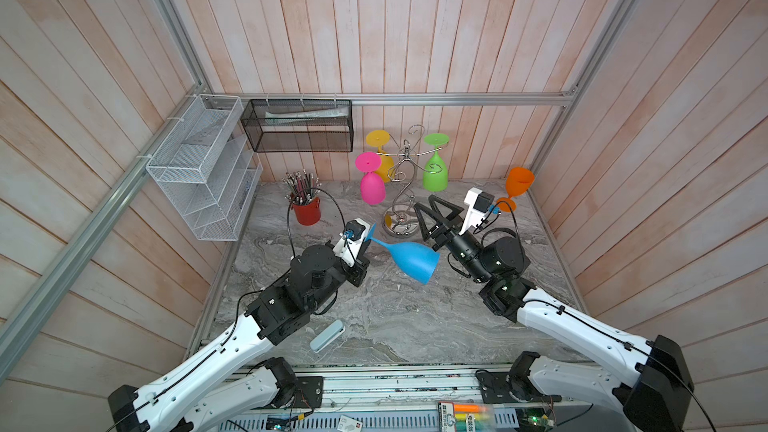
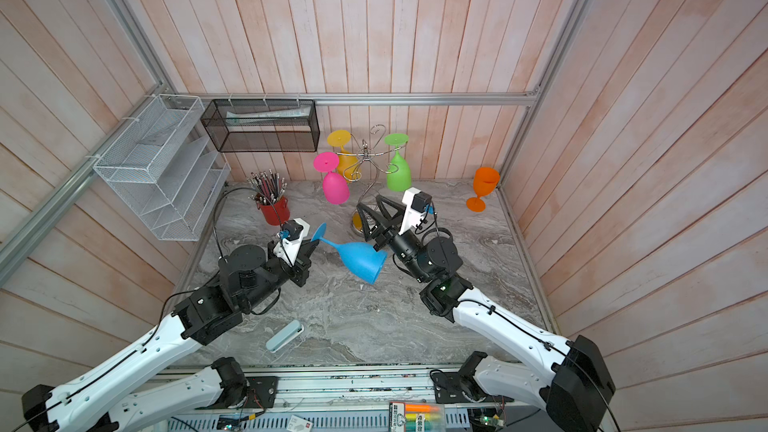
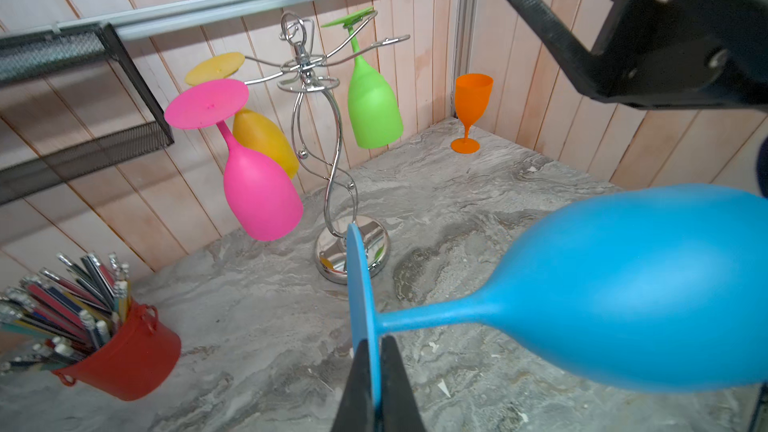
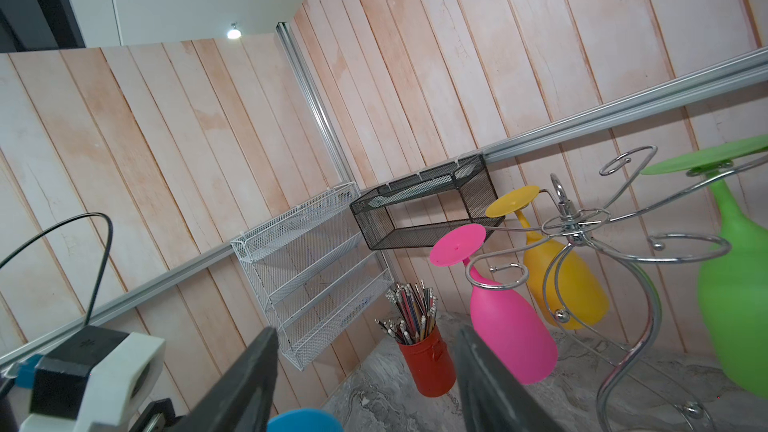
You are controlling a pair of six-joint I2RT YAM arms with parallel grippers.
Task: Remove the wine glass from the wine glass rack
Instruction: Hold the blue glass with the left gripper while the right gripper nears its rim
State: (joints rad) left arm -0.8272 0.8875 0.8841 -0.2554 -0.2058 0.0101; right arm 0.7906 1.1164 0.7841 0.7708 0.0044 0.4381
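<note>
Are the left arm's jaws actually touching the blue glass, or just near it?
Touching. The left wrist view shows both jaws pressed against the round foot of the blue glass, one each side.

Blue wine glass [image 1: 409,257] is held off the rack, tipped sideways above the marble, foot clamped in left gripper [image 3: 375,342]. Chrome wine glass rack [image 1: 400,224] is stood upright behind; pink glass [image 1: 372,187], yellow glass [image 1: 385,166] and green glass [image 1: 435,174] are hung bowl-down.

Five wine glasses: pink glass [image 1: 372,189], yellow glass [image 1: 385,166] and green glass [image 1: 435,174] far centre, orange glass [image 1: 519,184] far right, blue glass [image 1: 411,257] in the middle. One wine glass rack [image 1: 399,223]. Two mesh organisers far left: white shelf [image 1: 199,168], black basket [image 1: 299,126]. One red pot of pencils [image 1: 306,211]. One pale blue case [image 1: 327,335], near left.
</note>
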